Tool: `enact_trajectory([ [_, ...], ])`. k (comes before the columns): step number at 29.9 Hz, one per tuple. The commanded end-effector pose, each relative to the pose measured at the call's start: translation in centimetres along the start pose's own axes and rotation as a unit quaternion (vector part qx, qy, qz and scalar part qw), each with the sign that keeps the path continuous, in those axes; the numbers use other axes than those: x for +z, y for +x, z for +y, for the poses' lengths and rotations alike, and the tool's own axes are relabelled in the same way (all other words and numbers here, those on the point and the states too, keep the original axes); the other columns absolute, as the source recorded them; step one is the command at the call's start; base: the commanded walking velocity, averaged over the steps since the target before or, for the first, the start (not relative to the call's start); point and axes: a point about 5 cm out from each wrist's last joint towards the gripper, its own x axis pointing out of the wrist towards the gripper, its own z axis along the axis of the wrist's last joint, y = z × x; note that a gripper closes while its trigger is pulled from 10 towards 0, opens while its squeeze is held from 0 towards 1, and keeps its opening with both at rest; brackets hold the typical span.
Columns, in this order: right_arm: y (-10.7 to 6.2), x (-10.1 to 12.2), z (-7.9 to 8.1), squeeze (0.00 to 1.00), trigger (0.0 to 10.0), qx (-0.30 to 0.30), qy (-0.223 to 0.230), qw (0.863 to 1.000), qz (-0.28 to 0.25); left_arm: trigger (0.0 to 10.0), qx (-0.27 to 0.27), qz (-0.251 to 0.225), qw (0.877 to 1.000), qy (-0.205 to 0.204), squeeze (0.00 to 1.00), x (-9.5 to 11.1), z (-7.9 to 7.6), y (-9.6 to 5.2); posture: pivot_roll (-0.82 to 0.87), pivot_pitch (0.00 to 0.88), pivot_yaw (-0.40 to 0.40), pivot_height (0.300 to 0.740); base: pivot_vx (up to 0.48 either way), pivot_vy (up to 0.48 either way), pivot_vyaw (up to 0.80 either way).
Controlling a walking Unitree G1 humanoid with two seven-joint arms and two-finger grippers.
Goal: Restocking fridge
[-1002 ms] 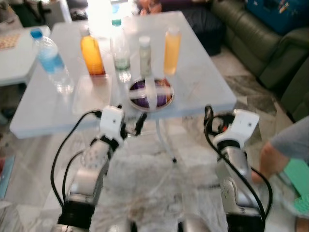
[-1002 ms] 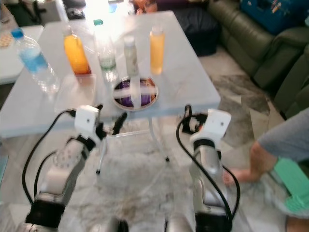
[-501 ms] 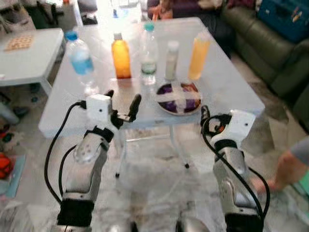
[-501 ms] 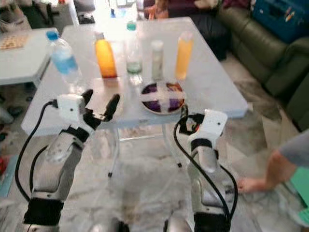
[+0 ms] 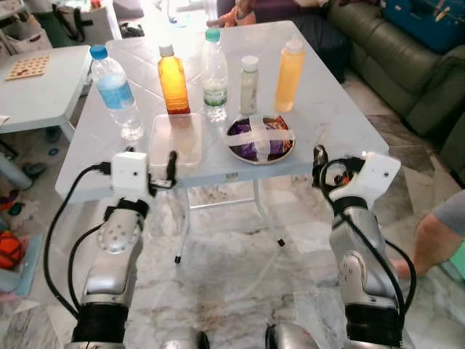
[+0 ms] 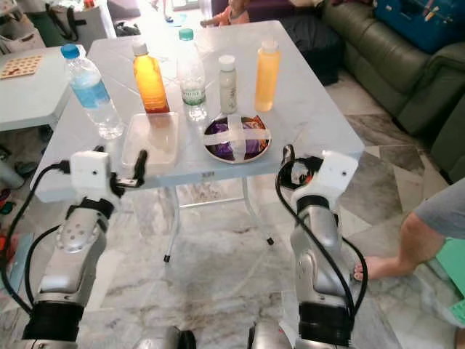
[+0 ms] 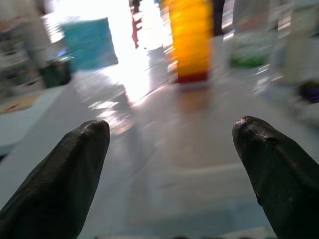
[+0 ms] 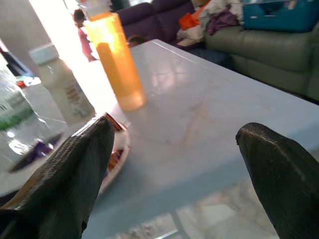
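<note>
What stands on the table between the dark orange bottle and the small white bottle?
A clear water bottle with a green cap stands between the dark orange bottle and the small white bottle, as the left eye view shows.

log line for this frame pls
phase: approach table | left gripper: open, at clear tray | right gripper: open, near table edge | bottles: five upright, untouched | held: nothing

No text can be read with certainty. The clear bottle with green cap (image 5: 213,73) on the desk (image 5: 320,116) carries a white label with green print, too small to read. The blue-capped water bottle (image 5: 115,91) has a blue label, also unreadable.
</note>
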Motion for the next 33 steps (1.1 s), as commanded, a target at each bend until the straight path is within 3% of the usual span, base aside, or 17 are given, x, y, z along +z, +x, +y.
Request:
enact_trajectory([
  [1,0.3,-0.4,0.4,0.0,10.0,0.008,0.008,1.0,0.016,10.0,0.024,0.013,1.0,0.009,0.0,-0.5,1.1,-0.2,-0.01,0.078,0.054,0.74,0.0,0.0,0.0],
  [11,1.9,-1.0,2.3,0.0,10.0,0.03,0.066,0.996,0.052,10.0,0.073,0.029,0.996,0.032,0.0,-1.2,3.1,-1.0,0.02,0.099,0.058,0.74,0.0,0.0,0.0],
  [13,2.1,-1.5,3.0,0.0,10.0,0.034,0.094,0.992,0.073,10.0,0.08,0.035,0.996,0.029,0.0,-1.4,3.5,-1.2,0.03,0.104,0.061,0.74,0.0,0.0,0.0],
  [19,2.3,-2.0,4.4,0.0,10.0,0.044,0.116,0.989,0.086,10.0,0.079,0.035,0.996,0.033,0.0,-1.3,3.7,-1.4,0.05,0.114,0.066,0.74,0.0,0.0,0.0],
  [23,2.1,-2.8,5.3,0.0,10.0,0.042,0.138,0.984,0.109,10.0,0.051,0.031,0.998,0.018,0.0,-1.0,3.4,-1.5,0.06,0.118,0.066,0.74,0.0,0.0,0.0],
  [33,1.1,-4.2,5.5,0.0,10.0,0.025,0.165,0.976,0.143,10.0,0.041,0.03,0.999,0.015,0.0,-0.9,3.0,-1.5,0.06,0.126,0.068,0.74,0.0,0.0,0.0],
])
